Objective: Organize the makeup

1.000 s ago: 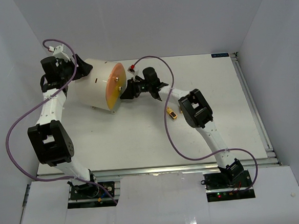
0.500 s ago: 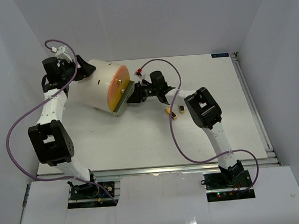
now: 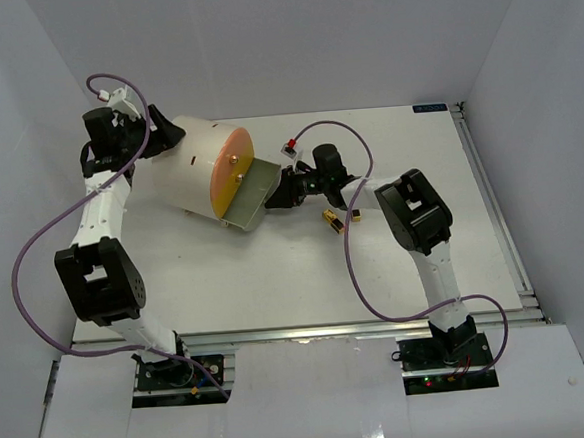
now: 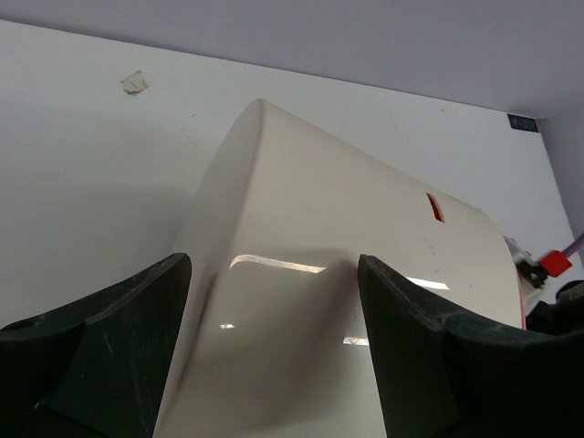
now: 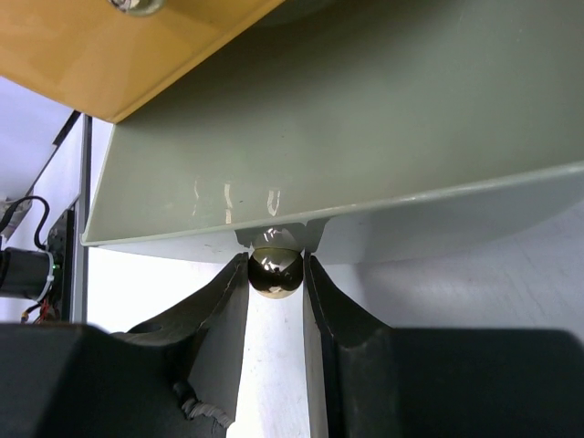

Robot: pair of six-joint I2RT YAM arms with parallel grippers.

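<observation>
Right gripper (image 5: 276, 276) pinched tight on gold knob (image 5: 276, 269); drawer (image 5: 365, 137) part open. Left gripper (image 4: 272, 283) wide around cream drum (image 4: 310, 201), squeezing or not, couldn't tell. Lipsticks (image 3: 334, 219) on table (image 3: 419, 170), 4 o'clock from drawer. Best: pull straight, slow.

Lipstick tubes (image 3: 332, 219): small, gold and black, lying flat and close together on the white table (image 3: 276, 270). Position: just right of the grey-green drawer (image 3: 248, 197) standing open from the cream cylinder (image 3: 194, 176). Exact count: two.
</observation>
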